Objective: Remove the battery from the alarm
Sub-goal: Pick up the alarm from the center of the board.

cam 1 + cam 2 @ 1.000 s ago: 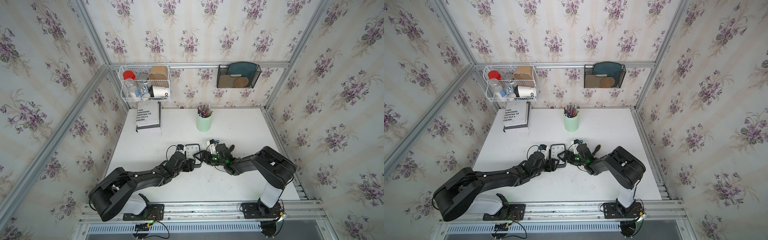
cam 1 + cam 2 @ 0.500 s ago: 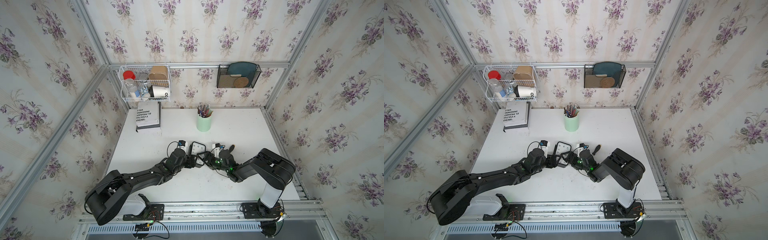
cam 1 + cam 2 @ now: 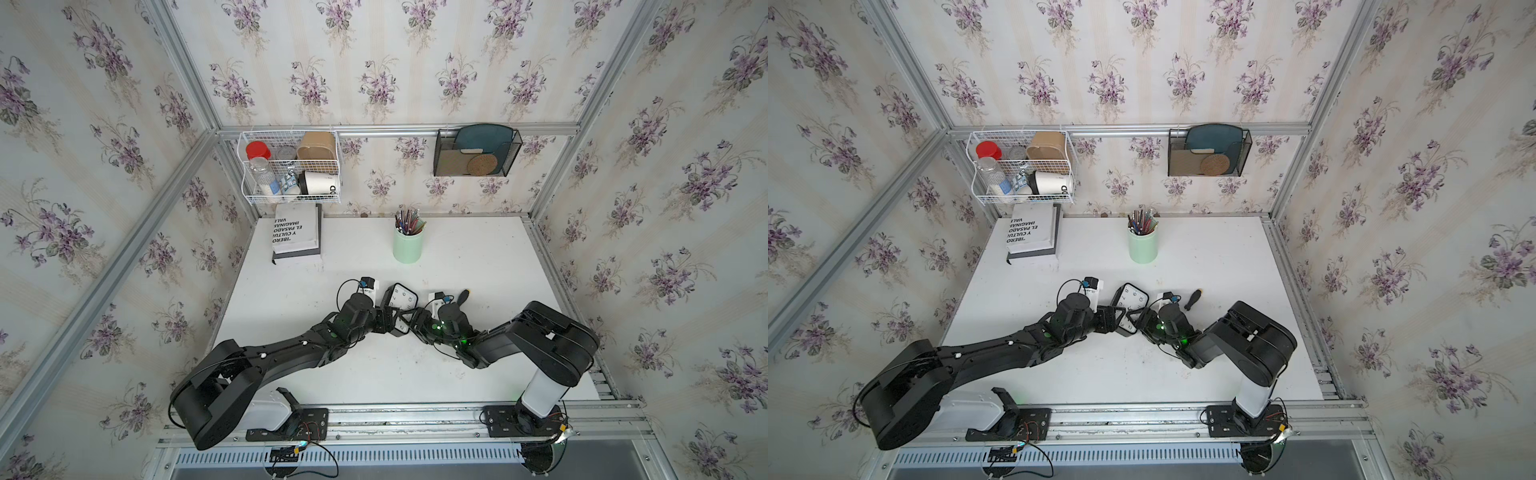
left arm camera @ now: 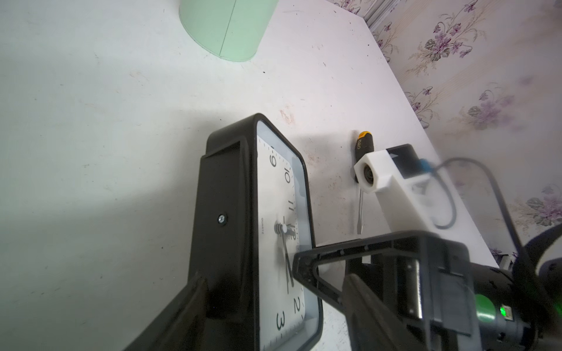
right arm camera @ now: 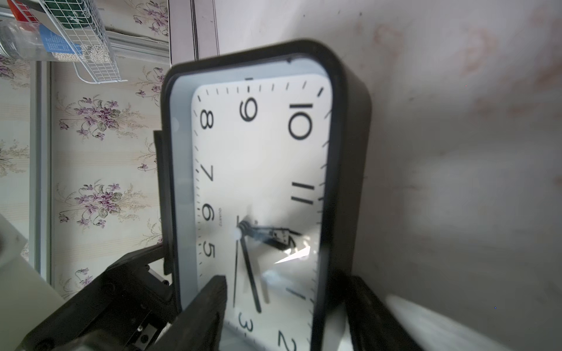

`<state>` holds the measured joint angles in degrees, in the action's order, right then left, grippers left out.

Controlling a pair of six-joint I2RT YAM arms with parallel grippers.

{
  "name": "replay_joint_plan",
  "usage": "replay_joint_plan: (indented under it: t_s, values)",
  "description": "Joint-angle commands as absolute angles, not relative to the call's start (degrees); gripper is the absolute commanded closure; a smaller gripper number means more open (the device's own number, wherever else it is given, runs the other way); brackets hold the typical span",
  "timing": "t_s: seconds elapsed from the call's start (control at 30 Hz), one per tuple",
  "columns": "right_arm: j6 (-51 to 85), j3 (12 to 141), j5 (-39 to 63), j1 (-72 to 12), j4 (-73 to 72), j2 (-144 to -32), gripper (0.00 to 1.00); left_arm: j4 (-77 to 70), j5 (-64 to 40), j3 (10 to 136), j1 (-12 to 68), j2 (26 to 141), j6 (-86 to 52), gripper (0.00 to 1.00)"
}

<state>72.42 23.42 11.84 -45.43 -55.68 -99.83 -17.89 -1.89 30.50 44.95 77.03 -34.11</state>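
The task is at an early stage. The alarm (image 3: 400,297) is off the flat and tilted up between the two claws, with its white face turned toward the right claw (image 3: 407,321) and its black back toward the left claw (image 3: 390,322). The battery shows in no view. I judge it to be inside the alarm, behind the back that none of the cameras sees squarely. What is left, as I read it, is to reach that back, open the compartment and draw the cell out.

The left claw stands wide and spans the alarm's thickness. In the left wrist view one finger (image 4: 188,307) lies against the back, and I take this as a grip on the alarm. The right claw straddles the alarm's near corner. One finger (image 5: 209,301) lies over the glass and the other sits past the black side, but I cannot tell whether they press.

By count:
- Claws: two.
- Alarm: one.
- Battery or loose cover in sight: none.
- Screwdriver (image 3: 462,296): one, on the worktop (image 3: 478,257) just beyond the right claw and touched by nothing.
- Green cup (image 3: 408,247) of pens: one, well beyond both claws.
- White book (image 3: 296,232): one, far off past the left claw.
- On the wall: one wire basket (image 3: 266,198) and one black rack (image 3: 517,149).
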Motion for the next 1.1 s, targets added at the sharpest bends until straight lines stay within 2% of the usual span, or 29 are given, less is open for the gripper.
replay_joint_plan:
  t_s: [0.0, 0.07, 0.17, 0.4, 0.53, 0.83, 1.0, 1.07]
  values:
    - [72.9, 23.4, 13.8, -45.7, -60.3, -99.9, 0.43, -18.8, -5.3, 31.1, 45.1, 76.9, -33.6, 0.27]
    - [72.8, 23.2, 14.1, -45.7, -60.1, -100.2, 0.44, -18.2, -5.2, 31.3, 45.1, 76.7, -33.2, 0.27]
    - [73.1, 22.9, 15.1, -45.7, -61.7, -101.8, 0.52, -18.4, -5.6, 31.5, 45.1, 77.0, -33.1, 0.27]
    - [72.3, 24.8, 17.0, -46.5, -64.5, -105.7, 0.55, -16.8, -5.1, 32.3, 45.2, 76.4, -32.7, 0.27]
    - [73.7, 24.3, 17.4, -46.7, -68.4, -107.9, 0.55, -14.5, -4.5, 33.5, 45.2, 75.4, -31.7, 0.27]
    - [73.6, 22.5, 16.7, -45.6, -67.4, -108.9, 0.53, -12.8, -4.9, 34.8, 46.3, 76.6, -32.4, 0.27]
    - [71.5, 20.8, 14.5, -44.9, -61.6, -105.8, 0.52, -11.4, -4.4, 35.4, 47.6, 76.7, -32.9, 0.27]
    - [70.9, 20.5, 14.6, -44.5, -60.2, -105.2, 0.48, -10.4, -4.1, 36.2, 48.2, 76.8, -32.4, 0.27]
